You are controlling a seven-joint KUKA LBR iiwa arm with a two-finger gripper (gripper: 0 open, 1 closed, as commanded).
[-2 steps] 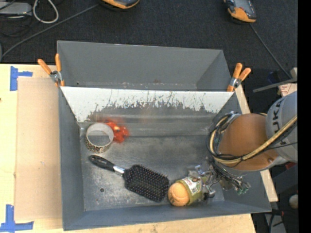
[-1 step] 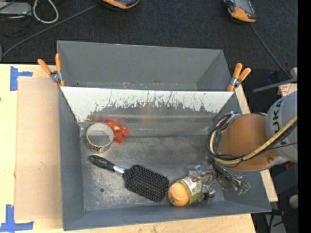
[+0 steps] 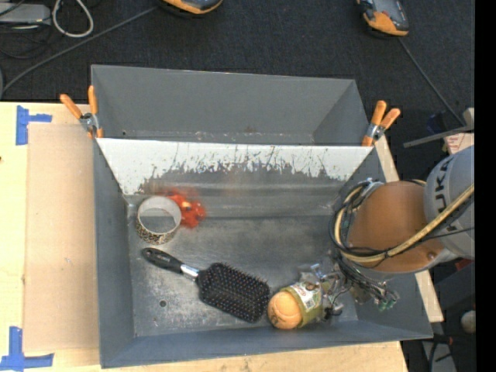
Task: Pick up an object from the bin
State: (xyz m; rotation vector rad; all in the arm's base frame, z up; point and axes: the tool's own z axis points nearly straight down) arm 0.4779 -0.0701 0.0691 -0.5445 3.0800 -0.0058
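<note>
The gripper [image 3: 329, 291] sits low in the lower right of the grey metal bin [image 3: 225, 107], right against the labelled end of a yellow-orange, round-ended bottle-like thing [image 3: 287, 310] lying on its side, probably the pick since it lies nearest the arm's entry side. Whether the gripper is spread or closed on it I cannot tell. Also in the bin are a black hairbrush [image 3: 229, 291] just left of the bottle, and a roll of tape [image 3: 158, 219] touching a small orange-red piece [image 3: 189, 210] at upper left.
</note>
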